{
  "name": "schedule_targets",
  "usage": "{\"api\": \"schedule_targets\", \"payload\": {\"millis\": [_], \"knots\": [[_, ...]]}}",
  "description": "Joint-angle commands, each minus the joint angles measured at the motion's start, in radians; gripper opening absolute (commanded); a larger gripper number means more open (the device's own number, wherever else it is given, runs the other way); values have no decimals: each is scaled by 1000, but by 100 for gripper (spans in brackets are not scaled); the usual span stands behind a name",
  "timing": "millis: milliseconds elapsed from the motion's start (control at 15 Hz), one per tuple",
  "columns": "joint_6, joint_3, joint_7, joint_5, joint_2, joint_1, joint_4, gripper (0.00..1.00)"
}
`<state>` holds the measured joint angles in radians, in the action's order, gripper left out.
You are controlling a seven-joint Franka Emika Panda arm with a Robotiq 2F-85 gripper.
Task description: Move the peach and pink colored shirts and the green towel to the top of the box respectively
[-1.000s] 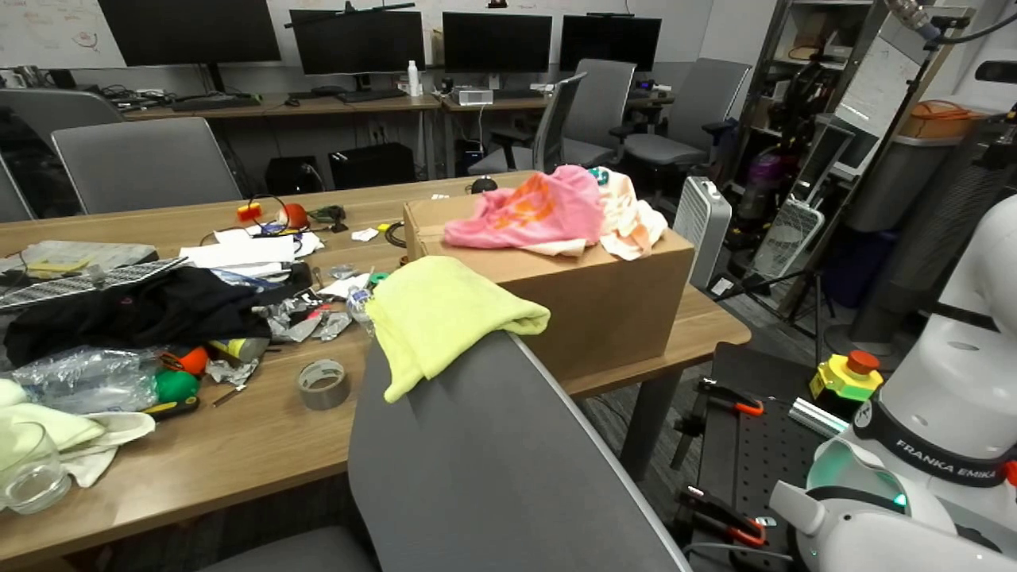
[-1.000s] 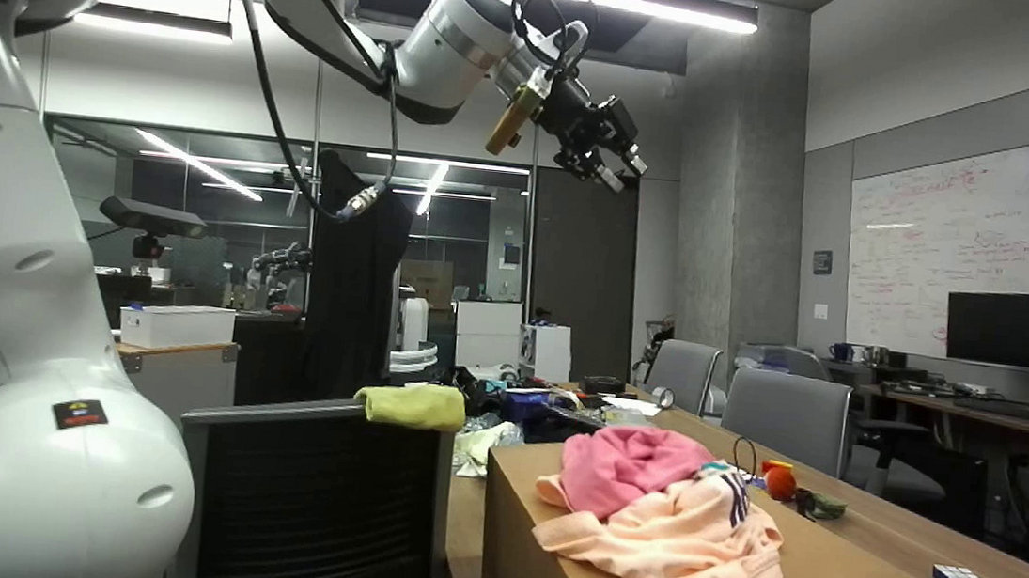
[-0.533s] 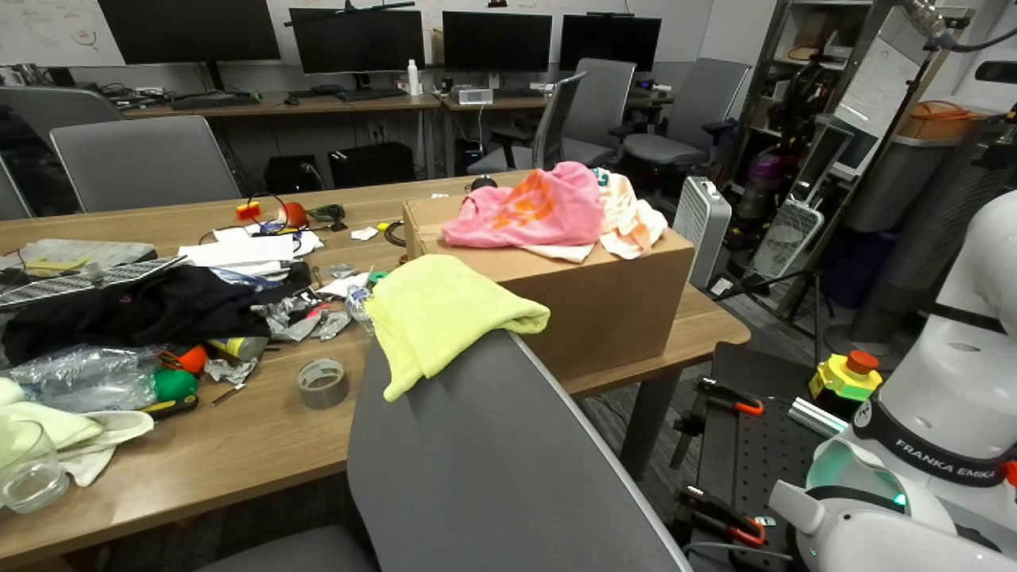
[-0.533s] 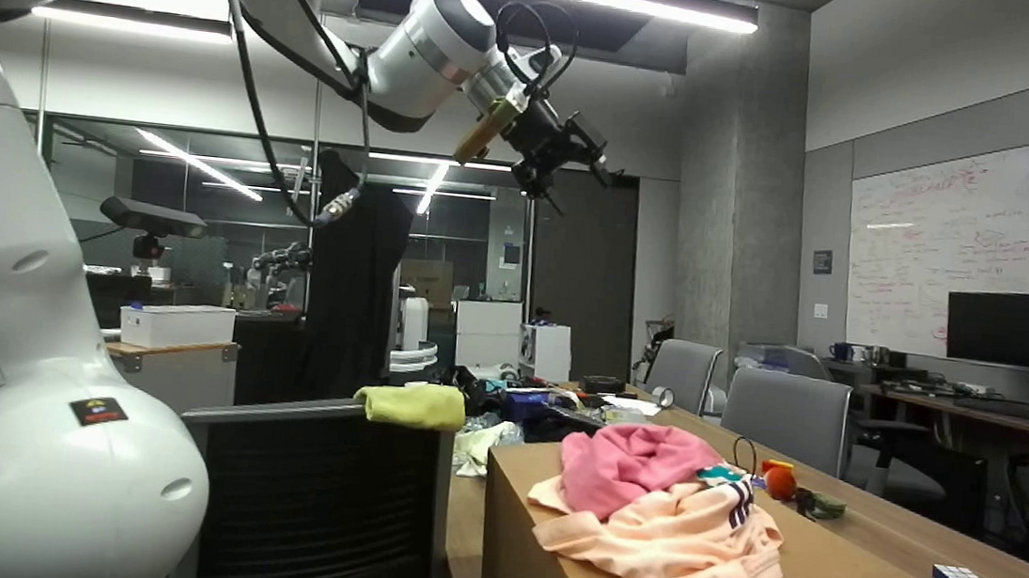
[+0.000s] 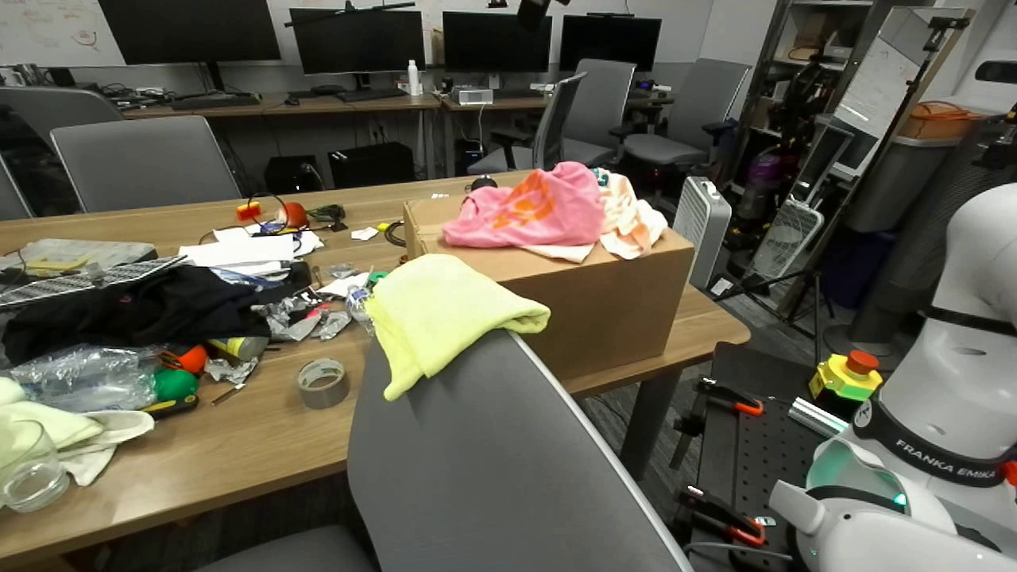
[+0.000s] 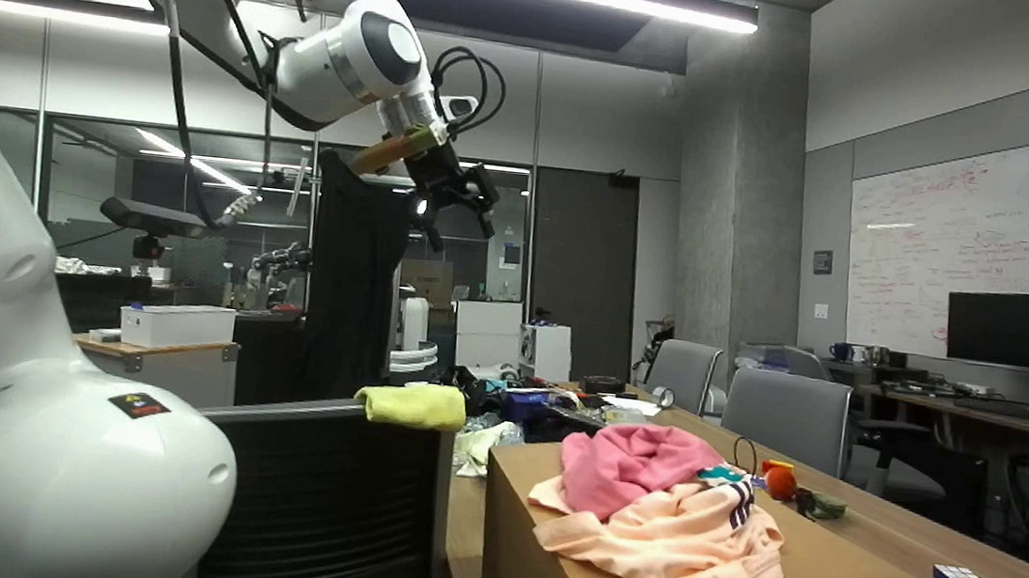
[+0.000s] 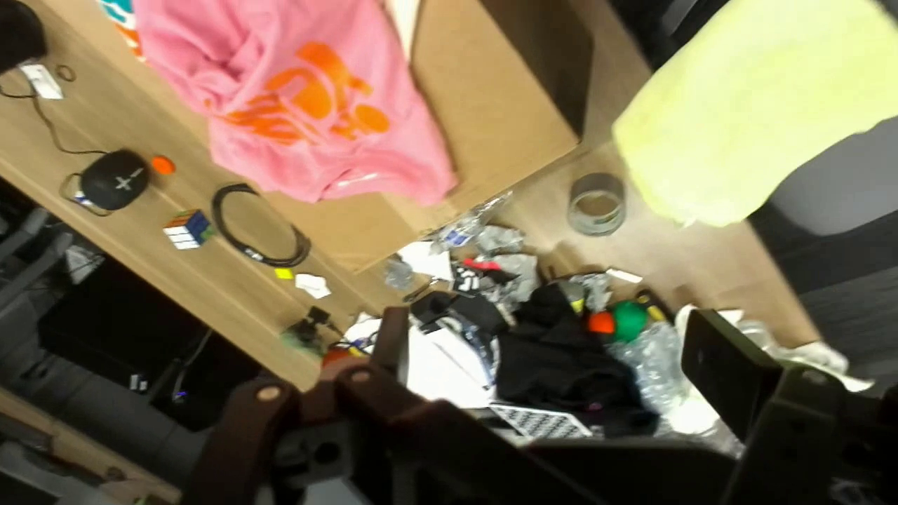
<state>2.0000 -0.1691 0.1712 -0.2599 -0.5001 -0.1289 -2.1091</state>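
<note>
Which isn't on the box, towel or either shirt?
The yellow-green towel, draped over a chair back; the pink shirt and peach shirt lie on the box.

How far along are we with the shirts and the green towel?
Done, by the look of it: the peach shirt and the pink shirt lie crumpled on top of the box. In hand: nothing; the claw is open and holds nothing. Left: the green towel, draped over the chair back, has yet to go onto the box.

The arm (image 5: 941, 389) reads "FRANKA EMIKA", the black speaker (image 7: 116, 179) "+ −".
</note>
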Motion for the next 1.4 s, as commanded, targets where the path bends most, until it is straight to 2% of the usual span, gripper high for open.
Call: {"api": "schedule_targets", "payload": {"millis": [0,267,467,800,1333], "knots": [[-49,-10,-132,93,7,-63,-15,100],[-82,-39,-239,86,69,-98,-16,100],[-61,-64,-258,63,128,-103,-17,100],[-14,-95,-231,41,221,-100,-5,100],[59,-103,-191,86,322,-108,6,100]]}}
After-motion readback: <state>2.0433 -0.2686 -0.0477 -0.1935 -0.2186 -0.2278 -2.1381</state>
